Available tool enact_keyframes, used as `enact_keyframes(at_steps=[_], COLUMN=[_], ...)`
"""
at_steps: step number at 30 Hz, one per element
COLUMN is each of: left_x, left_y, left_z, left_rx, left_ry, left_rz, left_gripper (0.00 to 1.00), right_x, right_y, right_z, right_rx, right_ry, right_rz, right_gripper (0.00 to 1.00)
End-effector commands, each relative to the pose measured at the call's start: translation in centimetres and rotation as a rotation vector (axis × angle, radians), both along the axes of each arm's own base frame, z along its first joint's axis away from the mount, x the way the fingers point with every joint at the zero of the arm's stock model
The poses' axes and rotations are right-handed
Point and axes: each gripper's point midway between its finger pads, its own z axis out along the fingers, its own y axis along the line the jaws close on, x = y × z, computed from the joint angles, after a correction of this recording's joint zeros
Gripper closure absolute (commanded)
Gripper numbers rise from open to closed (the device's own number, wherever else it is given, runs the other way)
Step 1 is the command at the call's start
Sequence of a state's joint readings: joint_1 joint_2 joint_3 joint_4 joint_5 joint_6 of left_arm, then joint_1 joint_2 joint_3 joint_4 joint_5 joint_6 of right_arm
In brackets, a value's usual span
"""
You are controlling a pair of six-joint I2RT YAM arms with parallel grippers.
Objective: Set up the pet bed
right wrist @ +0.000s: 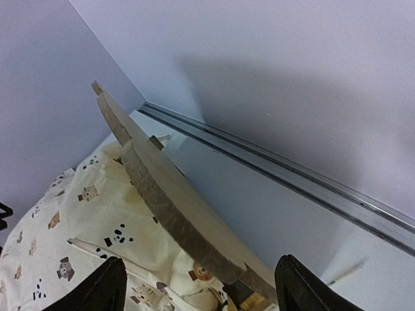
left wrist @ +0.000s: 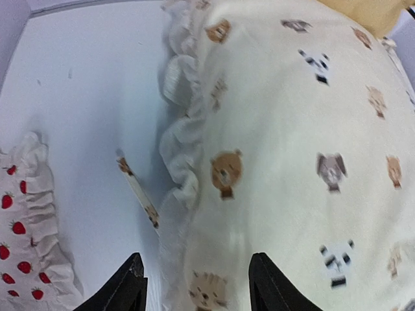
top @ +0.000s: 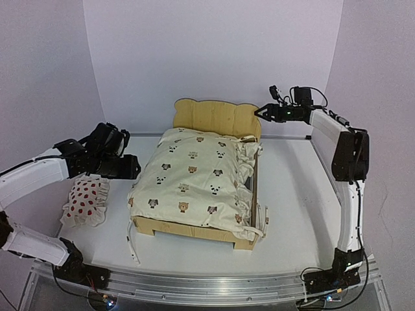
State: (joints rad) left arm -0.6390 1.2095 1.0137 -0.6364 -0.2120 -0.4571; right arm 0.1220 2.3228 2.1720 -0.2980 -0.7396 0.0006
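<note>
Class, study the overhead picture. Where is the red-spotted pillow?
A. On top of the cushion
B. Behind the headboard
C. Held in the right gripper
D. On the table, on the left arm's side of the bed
D: the pillow lies on the table beside the bed, on the left arm's side, clear of the cushion.

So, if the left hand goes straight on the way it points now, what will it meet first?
Most likely the cream cushion, at its ruffled edge: in the wrist view that edge lies straight ahead of the open left hand, with nothing before it. How far is unclear.
</note>
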Motion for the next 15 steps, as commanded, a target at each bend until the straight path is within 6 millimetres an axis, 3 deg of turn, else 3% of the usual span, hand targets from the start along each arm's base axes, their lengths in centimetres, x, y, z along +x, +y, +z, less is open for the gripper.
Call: enact_keyframes(at_steps=[1,4,7,12,15], left_x=[-6.1,-9.5,-11.9,-14.1,-14.9], left_y=[-4.2,-7.6,-9.4,-11.3,-12.5], left_z=[-1.2,-0.5,-0.5,-3.2,-5.3], left_rx=[-0.160,-0.319,-0.387,-0.364,-0.305], left_ry=[0.155,0.189,0.224,0.325,0.377], left_rz=[-0.305,-0.543,-0.681,-0.766,-0.778], left_gripper=[0.48,0.53,0.54,0.58,0.58], right_x=[-0.1,0.4,0.7,0.8,0.4], right_y=[2.6,2.9,3.2,3.2,2.8], right_z=[3.2,3.4,3.4,2.7,2.6], right_rx=[0.173,0.210,0.231,0.236,0.212], right_ry=[-0.061,-0.096,-0.115,-0.110,-0.120], right_rz=[0.166,0.185,0.203,0.202,0.184], right_gripper=[0.24,0.30,0.34,0.54,0.71])
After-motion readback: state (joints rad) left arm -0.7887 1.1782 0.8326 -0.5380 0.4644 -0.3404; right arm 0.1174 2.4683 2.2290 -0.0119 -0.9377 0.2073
